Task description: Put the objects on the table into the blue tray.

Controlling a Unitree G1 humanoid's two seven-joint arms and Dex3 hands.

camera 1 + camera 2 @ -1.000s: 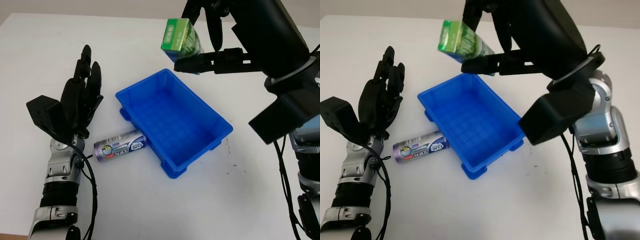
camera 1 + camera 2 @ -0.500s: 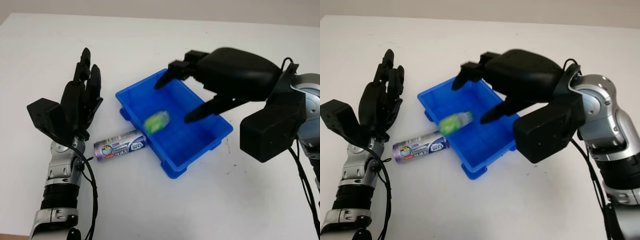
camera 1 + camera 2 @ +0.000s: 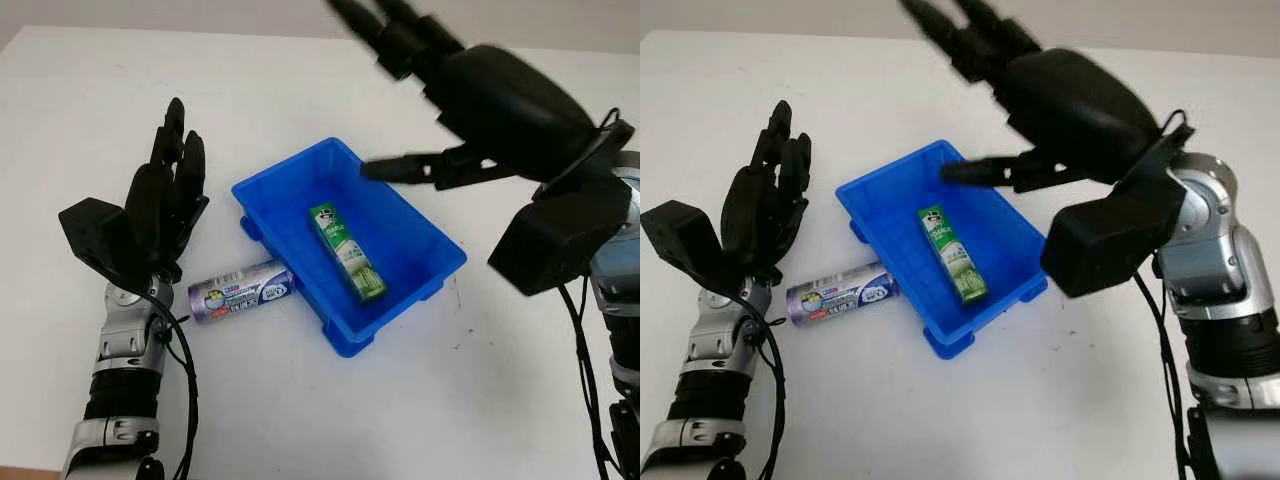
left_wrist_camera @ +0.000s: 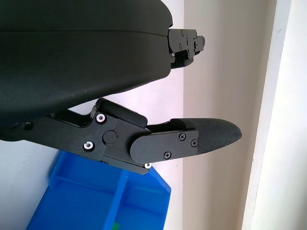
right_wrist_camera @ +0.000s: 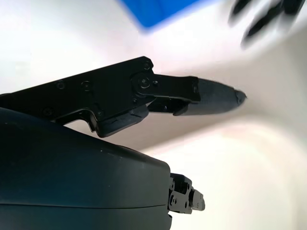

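Note:
A green carton (image 3: pixel 347 251) lies flat inside the blue tray (image 3: pixel 425 236) at the table's middle. A purple can (image 3: pixel 240 290) lies on its side on the white table, touching the tray's left wall. My right hand (image 3: pixel 420 75) is raised above the tray's far side, open and holding nothing. My left hand (image 3: pixel 165 200) stands upright left of the tray, just behind the can, open and apart from it. The tray's corner (image 4: pixel 96 201) appears in the left wrist view.
White table (image 3: pixel 330 420) lies all around the tray. My right forearm (image 3: pixel 570 230) hangs over the table to the right of the tray.
The green carton left my right hand, fell and now lies in the tray. My right hand opened. The left hand stayed put.

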